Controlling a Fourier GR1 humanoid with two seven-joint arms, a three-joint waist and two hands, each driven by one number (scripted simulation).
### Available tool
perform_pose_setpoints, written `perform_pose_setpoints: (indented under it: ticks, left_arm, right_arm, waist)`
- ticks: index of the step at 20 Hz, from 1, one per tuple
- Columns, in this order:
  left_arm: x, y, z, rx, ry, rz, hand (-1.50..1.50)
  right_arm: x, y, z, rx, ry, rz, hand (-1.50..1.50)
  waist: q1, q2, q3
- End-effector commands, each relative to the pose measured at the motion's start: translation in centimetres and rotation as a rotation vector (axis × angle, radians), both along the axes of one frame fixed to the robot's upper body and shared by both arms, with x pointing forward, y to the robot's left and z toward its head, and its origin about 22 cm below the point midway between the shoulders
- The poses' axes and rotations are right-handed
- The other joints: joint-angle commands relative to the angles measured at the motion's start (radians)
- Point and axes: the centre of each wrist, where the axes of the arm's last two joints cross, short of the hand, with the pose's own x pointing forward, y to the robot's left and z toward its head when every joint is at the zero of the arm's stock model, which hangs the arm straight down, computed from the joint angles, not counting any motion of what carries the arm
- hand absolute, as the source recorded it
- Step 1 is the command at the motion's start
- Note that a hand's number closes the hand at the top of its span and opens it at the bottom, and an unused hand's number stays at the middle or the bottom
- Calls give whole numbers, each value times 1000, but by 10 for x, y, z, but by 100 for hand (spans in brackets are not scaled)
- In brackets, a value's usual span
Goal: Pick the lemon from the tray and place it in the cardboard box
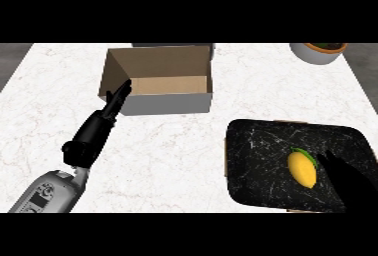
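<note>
A yellow lemon (302,169) with a green leaf end lies on the black marbled tray (258,155) at the lower right. My right hand (353,180) comes in from the lower right corner, its fingers reaching over the tray just right of the lemon; I cannot tell whether they touch it. The open cardboard box (159,75) stands at the upper middle of the counter. My left hand (117,100) is stretched out with straight fingers, their tips against the box's front left corner.
A white pot with a plant (319,51) stands at the counter's far right corner. The white marble counter (170,150) runs between the box and the tray.
</note>
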Motion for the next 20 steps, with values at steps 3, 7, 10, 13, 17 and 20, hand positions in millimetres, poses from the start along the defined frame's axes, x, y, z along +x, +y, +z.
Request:
perform_pose_setpoints:
  ticks: [3,7,10,13,17,20]
  left_arm:
    - [-7,4,-22,-14,98,-30,0]
    - [-6,-8,-30,2,90,-26,0]
    - [-5,0,-17,-8,88,-36,0]
    - [-7,2,-24,-12,85,-13,0]
    - [3,-7,-7,4,97,-15,0]
    - [-2,-2,1,1,94,-17,0]
  right_arm:
    - [24,8,1,12,29,-12,-150]
    - [32,5,-18,11,78,-36,-150]
    - [46,11,-28,7,108,-49,-150]
    - [49,13,-44,9,80,-67,-150]
    - [47,-2,-33,0,31,-23,-150]
    - [61,10,-54,-20,47,-27,-150]
  waist:
    - [5,8,-5]
    - [-1,9,-4]
    - [6,8,-4]
    - [2,8,-4]
    - [-6,7,-4]
    - [1,7,-4]
